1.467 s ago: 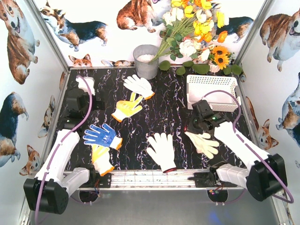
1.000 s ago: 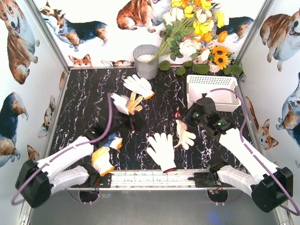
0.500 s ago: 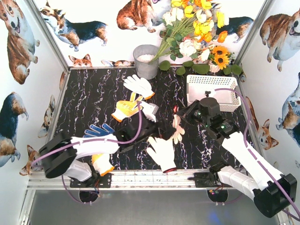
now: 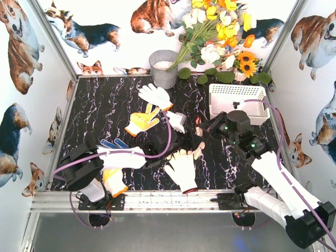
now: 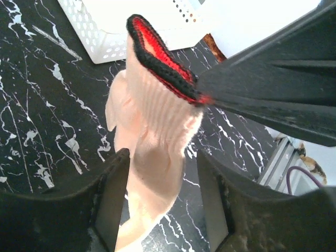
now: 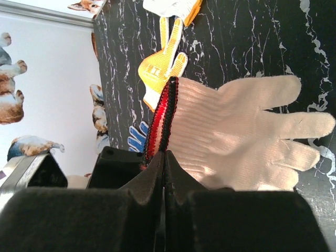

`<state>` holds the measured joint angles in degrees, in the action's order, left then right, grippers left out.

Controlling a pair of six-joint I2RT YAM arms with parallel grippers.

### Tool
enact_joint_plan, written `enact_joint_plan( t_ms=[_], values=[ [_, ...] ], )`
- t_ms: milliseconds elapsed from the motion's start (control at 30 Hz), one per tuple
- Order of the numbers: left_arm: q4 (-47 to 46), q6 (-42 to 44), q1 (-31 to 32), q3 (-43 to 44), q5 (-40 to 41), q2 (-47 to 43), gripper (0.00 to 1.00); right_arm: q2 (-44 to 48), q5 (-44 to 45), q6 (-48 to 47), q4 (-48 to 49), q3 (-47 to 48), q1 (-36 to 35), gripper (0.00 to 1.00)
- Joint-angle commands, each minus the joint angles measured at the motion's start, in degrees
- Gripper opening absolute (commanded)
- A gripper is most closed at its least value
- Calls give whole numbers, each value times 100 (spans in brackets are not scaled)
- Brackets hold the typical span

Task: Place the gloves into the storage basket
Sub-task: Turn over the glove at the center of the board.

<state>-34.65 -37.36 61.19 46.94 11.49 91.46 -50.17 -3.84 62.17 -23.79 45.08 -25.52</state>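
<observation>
A beige glove (image 4: 196, 149) with a red and black cuff (image 5: 157, 50) hangs above the middle of the table. My right gripper (image 4: 202, 127) is shut on that cuff (image 6: 164, 118), and the glove's palm and fingers (image 6: 241, 139) spread out beyond it. My left gripper (image 4: 187, 145) has reached across from the left. Its jaws (image 5: 163, 157) straddle the glove's hanging body (image 5: 152, 173), with a gap showing on the right side. The white storage basket (image 4: 236, 103) stands at the back right, and its lattice wall (image 5: 100, 44) shows behind the glove.
Other gloves lie on the black marble table: a white one with a red cuff (image 4: 181, 169), a yellow-palmed one (image 4: 140, 121), a white one with an orange cuff (image 4: 156, 96), a blue one (image 4: 112, 144) half under the left arm, and a yellow one (image 4: 113, 181). A grey bucket (image 4: 164, 68) and flowers (image 4: 220, 31) stand at the back.
My left arm swung further right to the hanging beige glove and its jaws narrowed around the glove's body. The right gripper keeps hold of the cuff and has risen.
</observation>
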Motion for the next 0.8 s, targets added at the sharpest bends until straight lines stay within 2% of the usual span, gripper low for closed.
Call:
enact_joint_plan(
  t_ms=[0,67,167,233,300,400,533,667,767],
  values=[
    [-54,189,25,301,297,95,38,237,124,-118,11,-33,-32,0],
    [20,247,26,368,338,96,23,367,206,-158,-82,-93,-32,0],
    [169,365,32,376,422,-39,8,569,286,-342,-193,-117,-32,0],
    [285,461,25,310,514,-199,0,649,297,-621,-419,28,-32,0],
    [435,587,17,226,609,-411,0,674,368,-927,-772,226,-32,1],
    [663,734,-46,81,568,-760,0,706,480,-1371,-1207,474,-28,17],
    [1253,937,-287,61,-82,-1256,0,724,503,-1879,-1537,723,-15,46],
    [1981,1208,-705,85,-1055,-1761,0,649,247,-2446,-1566,949,-9,69],
    [2552,1432,-1110,140,-2067,-2107,0,554,-308,-3017,-1461,1216,-6,78]
  ],
)
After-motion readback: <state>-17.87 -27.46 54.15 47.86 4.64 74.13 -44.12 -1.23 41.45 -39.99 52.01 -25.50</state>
